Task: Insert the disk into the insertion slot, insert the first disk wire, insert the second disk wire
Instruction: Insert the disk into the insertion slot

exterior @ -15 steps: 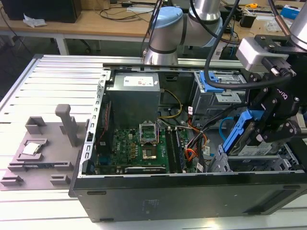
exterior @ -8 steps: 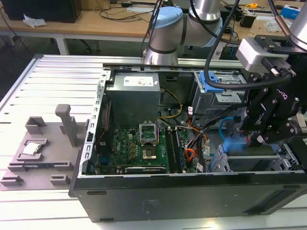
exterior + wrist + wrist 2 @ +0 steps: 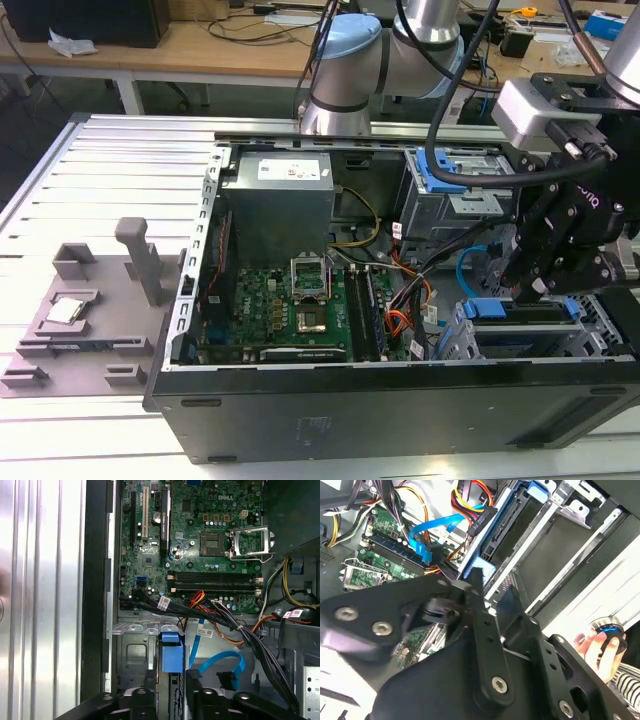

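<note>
The disk [image 3: 520,312], in its bright blue carrier, stands on edge in the mouth of the insertion slot [image 3: 465,345], a silver perforated cage at the case's front corner on the exterior view's right. My gripper [image 3: 530,290] hangs straight over it. In the first wrist view its black fingers [image 3: 196,690] flank the carrier's blue end [image 3: 171,655] closely, with the cage [image 3: 132,650] beside it. In the second wrist view the gripper [image 3: 490,587] sits at the end of the disk [image 3: 495,535]. A loose blue wire [image 3: 220,662] and a black wire bundle [image 3: 240,630] lie next to the cage.
The open case holds a green motherboard [image 3: 290,310], a grey power supply [image 3: 275,200] and a larger grey bay with a blue latch [image 3: 450,180]. A grey fixture [image 3: 80,310] lies on the ribbed table. A person's hand [image 3: 600,645] holds a small device outside the case.
</note>
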`<action>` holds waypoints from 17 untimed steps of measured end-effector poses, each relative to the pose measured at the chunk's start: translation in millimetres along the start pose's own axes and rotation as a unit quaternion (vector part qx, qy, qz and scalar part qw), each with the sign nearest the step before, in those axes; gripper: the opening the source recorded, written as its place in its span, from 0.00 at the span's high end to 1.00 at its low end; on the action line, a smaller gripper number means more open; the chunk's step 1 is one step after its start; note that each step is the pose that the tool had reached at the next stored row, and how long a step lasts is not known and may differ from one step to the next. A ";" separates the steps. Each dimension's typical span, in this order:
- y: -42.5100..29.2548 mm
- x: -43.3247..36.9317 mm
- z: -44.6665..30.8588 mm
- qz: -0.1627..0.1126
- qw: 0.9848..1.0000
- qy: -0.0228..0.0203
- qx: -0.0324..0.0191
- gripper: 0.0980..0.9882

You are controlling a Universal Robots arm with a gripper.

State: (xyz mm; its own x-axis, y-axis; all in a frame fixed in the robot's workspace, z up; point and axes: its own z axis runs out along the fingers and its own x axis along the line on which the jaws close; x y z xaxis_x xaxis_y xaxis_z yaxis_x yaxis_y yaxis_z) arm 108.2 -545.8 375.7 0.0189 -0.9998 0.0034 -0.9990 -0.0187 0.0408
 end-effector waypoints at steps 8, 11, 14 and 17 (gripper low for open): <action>0.0 0.0 0.2 0.000 1.000 0.000 0.000 0.99; 0.0 0.0 0.2 0.000 1.000 0.000 0.000 0.99; -6.5 0.1 0.0 0.000 1.000 0.000 0.000 0.99; -16.4 0.0 -0.4 0.000 1.000 0.000 -0.001 0.99</action>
State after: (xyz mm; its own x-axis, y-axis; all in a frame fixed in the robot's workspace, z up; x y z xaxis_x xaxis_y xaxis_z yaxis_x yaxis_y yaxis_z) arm 124.6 -545.5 375.4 0.0189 -0.9998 0.0033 -0.9989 -0.0187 0.0425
